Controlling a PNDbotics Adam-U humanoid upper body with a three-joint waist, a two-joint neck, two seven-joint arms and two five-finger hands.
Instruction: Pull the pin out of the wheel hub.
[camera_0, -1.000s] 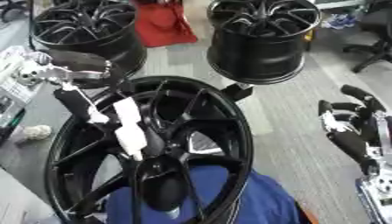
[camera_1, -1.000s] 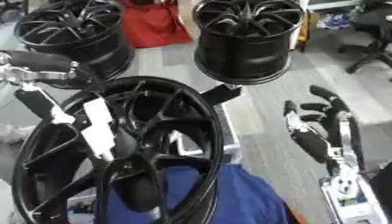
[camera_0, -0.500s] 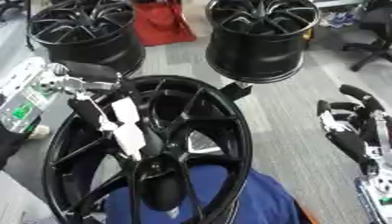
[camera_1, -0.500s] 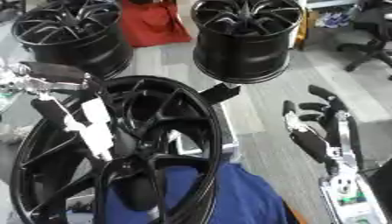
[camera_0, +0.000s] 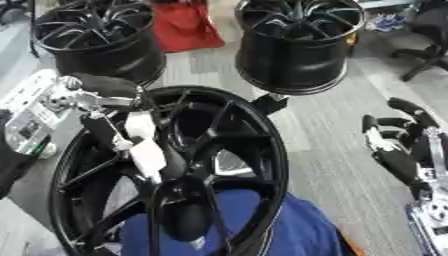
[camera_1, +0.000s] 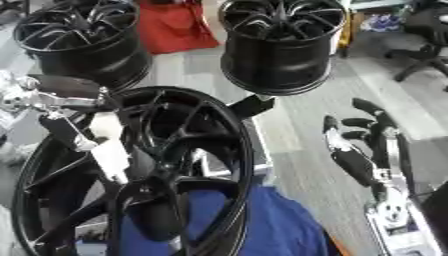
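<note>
Three black wheels are shown on a grey floor (camera_0: 324, 145). The nearest, the wheel hub (camera_0: 166, 175), lies face up and tilted toward the near left part of the floor, with a blue cloth (camera_0: 289, 230) seen behind and below its spokes. The left hand (camera_0: 114, 117) is reached in from the left side, over the upper left rim, and its fingers are laid against a white, elongated object, presumably the pin (camera_0: 147, 147), which lies along the spokes near the centre. Whether the fingers are curled round the pin or merely touching it cannot be told from either view. The right hand (camera_1: 359, 150) is held well apart from the hub, near the right side of the floor, with fingers spread and relaxed, holding nothing. Two further wheels (camera_0: 297, 45) are stood at the far side, the second wheel (camera_0: 96, 40) toward the far left, with a red bag (camera_0: 184, 25) between them.
</note>
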